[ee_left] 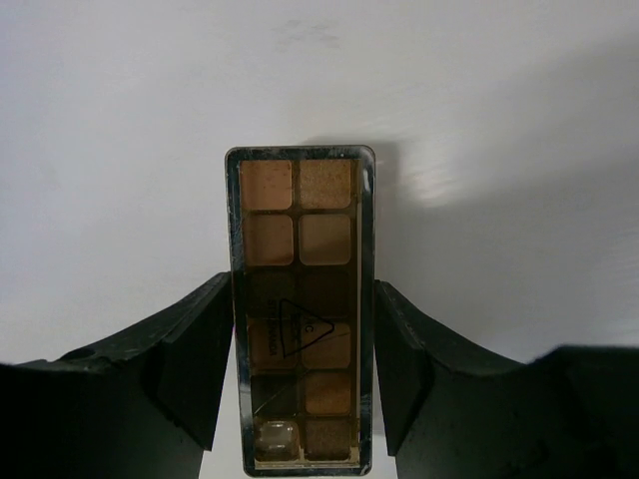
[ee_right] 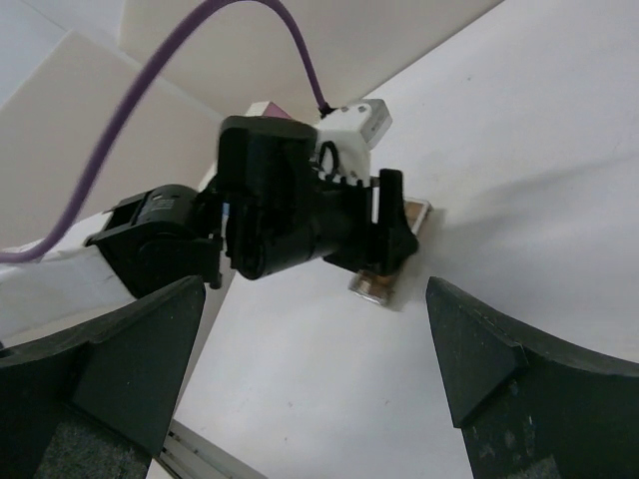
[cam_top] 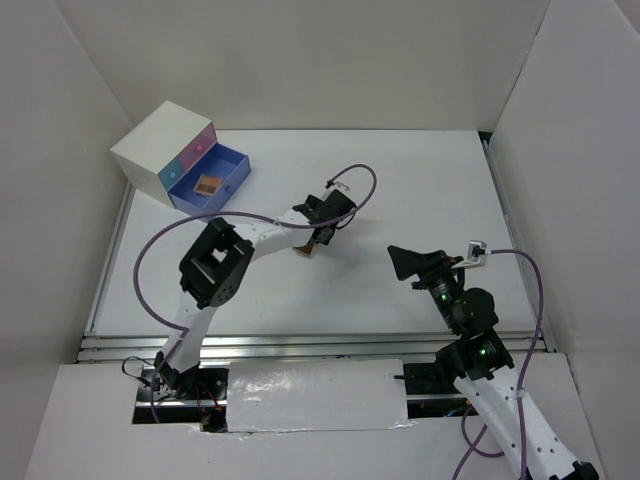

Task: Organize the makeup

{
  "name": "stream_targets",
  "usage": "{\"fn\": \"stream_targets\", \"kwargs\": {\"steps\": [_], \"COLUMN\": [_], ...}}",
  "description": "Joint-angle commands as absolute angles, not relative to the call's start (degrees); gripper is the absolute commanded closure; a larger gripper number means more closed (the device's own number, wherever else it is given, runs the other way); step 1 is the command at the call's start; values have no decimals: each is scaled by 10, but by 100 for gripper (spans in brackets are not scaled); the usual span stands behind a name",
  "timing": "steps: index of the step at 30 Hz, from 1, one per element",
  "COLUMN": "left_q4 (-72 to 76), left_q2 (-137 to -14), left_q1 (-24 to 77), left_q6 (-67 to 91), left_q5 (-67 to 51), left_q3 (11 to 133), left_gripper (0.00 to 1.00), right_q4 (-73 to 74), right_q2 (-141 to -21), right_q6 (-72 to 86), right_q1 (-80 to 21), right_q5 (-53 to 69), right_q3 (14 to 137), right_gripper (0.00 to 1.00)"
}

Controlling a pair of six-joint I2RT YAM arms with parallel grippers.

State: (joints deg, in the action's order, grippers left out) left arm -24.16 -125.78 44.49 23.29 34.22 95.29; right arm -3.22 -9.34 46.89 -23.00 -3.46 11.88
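1. At mid-worktop (cam_top: 420, 180) in the top view, the left claw (cam_top: 316, 238) is down over the palette (cam_top: 305, 252). The right claw (cam_top: 405, 262) waits well apart. The box (cam_top: 160, 150) stands far left, its blue drawer (cam_top: 232, 170) pulled out with one small item inside. We judge the bare surface between leaves open room, though the side walls close in.
2. At the left wrist, both pads press the palette's long edges towards its near end, so we read the claw as clenched on it. It looks thin, stiff and light. Its glossy lid is probably slippery, and the pressed pans would crack if dropped. We judge a hold across the long edges right, nearer mid-length for balance.
3. At the right wrist, that claw is released and holds nothing. The palette is held tilted in the left claw.
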Motion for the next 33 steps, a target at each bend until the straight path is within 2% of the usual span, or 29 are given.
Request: {"fn": "stream_targets", "kwargs": {"steps": [1,7,17,21,30,31,32,33], "left_q4": [-103,-19,5,2,-32,-35,-38,-38], "left_q2": [-1169,-1102,-1113,-1118,-1165,-1173,-1176,-1177], "left_q1": [390,216,117,80,55,54,54,54], "left_q6": [-70,-198,-287,-270,-263,-263,-258,-257], "left_q5": [397,259,189,150,112,110,111,106], "left_q3": [890,845,873,874,925,929,934,934], "left_gripper": [98,99,96,91,76,72,61,55], "right_q4": [-49,-58,-76,-82,-88,-89,-90,-90], "right_q2": [-104,-116,-154,-160,-172,-173,-175,-175], "right_q6": [472,472,472,474,471,471,470,470], "right_q1": [-231,-230,-231,-231,-231,-231,-231,-230], "right_q5": [-40,-38,-14,-12,-9,-9,-9,-9], "right_q3": [127,123,127,126,124,124,124,124], "right_gripper": [0,0,0,0,0,0,0,0]}}
